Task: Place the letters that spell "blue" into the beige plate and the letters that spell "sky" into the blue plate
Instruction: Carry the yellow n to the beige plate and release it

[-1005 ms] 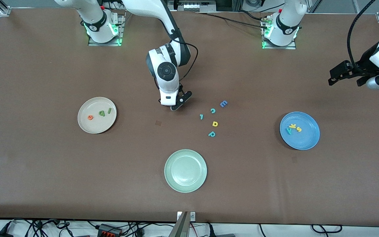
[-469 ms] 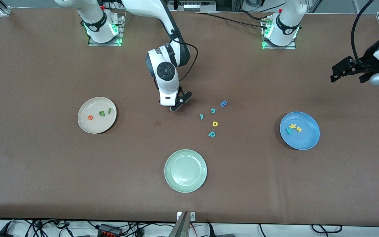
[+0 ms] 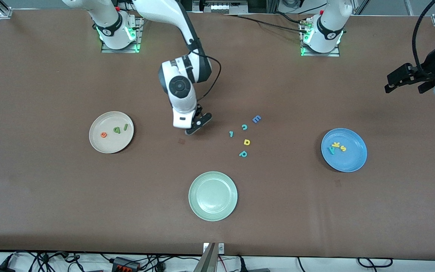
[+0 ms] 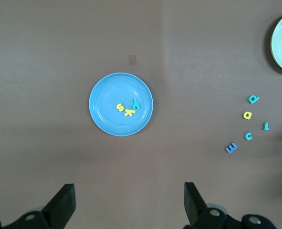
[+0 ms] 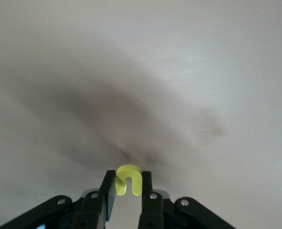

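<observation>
- Right gripper (image 3: 194, 128) clamps the yellow u (image 5: 128, 180) between narrow jaws, up over bare table (image 3: 51, 196) between the beige plate (image 3: 108, 147) and the loose letter cluster; forearm points steeply down, arm reaches from its base at the table's top edge.
- Left gripper (image 3: 406, 81) wide open, holds nothing, hangs over the left arm's end of the table; waiting.
- Pale green plate (image 3: 213, 215) sits nearest the front camera.
- Blue plate (image 3: 349, 164) near the left arm's end, holds yellow k (image 3: 336, 144), yellow s (image 3: 343, 148), teal y (image 3: 331, 150).
- Beige plate holds orange-red e (image 3: 104, 134), green b (image 3: 117, 129), green l (image 3: 125, 127).
- Loose on table: blue E (image 3: 256, 119), teal c (image 3: 244, 127), small teal letter (image 3: 231, 133), yellow d-like letter (image 3: 246, 142), teal p (image 3: 243, 153).
- No brand text readable.
</observation>
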{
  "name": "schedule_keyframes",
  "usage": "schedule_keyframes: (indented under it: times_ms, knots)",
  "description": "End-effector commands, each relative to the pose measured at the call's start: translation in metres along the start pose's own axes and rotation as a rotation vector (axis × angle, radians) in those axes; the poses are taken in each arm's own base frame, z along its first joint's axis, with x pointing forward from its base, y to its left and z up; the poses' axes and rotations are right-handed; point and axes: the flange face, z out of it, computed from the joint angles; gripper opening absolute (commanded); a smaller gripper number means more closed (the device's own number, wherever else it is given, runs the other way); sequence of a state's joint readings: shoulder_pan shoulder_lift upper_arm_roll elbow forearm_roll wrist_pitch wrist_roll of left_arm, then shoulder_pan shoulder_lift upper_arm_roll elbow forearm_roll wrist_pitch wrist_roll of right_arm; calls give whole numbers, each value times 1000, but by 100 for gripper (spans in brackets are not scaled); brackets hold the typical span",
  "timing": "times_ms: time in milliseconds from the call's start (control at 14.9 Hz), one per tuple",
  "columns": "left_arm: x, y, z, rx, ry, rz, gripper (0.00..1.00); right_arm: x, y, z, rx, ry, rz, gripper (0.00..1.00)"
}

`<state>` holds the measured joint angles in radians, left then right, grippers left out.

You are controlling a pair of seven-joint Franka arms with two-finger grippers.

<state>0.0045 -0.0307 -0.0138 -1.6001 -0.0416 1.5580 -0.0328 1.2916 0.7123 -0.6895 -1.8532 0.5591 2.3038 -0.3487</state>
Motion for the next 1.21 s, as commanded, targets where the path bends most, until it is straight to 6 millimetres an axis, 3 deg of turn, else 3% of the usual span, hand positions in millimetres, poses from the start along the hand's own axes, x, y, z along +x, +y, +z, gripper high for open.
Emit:
schedule_keyframes:
  times_ms: [0, 201, 402, 469, 603, 737, 938, 1005, 1072, 1139]
  knots:
    - [3, 1, -5, 20, 1, 18, 100, -7, 63, -26, -2, -17, 99, 15]
    - [8, 2, -4, 20, 1, 21, 100, -37, 155, -44, 15, -122, 221, 15]
    - [13, 0, 2, 21, -10, 19, 100, -87, 258, -36, 93, -202, 296, 15]
    - [13, 0, 2, 21, -10, 19, 100, -107, 284, -30, 127, -223, 295, 15]
    - [13, 1, 2, 66, -12, 28, 100, -133, 309, -20, 181, -259, 288, 15]
    - [12, 2, 1, 72, -13, 30, 100, -145, 310, -8, 189, -281, 297, 15]
    - [12, -2, 2, 66, -15, 33, 100, -148, 310, -1, 189, -289, 308, 15]
    - [12, -2, 2, 66, -16, 51, 100, -147, 307, 1, 186, -294, 300, 24]
    - [12, -2, 1, 63, -14, 60, 100, -146, 307, 5, 176, -298, 300, 54]
    - [12, -1, 1, 61, -14, 57, 100, -148, 312, 4, 173, -293, 310, 100]
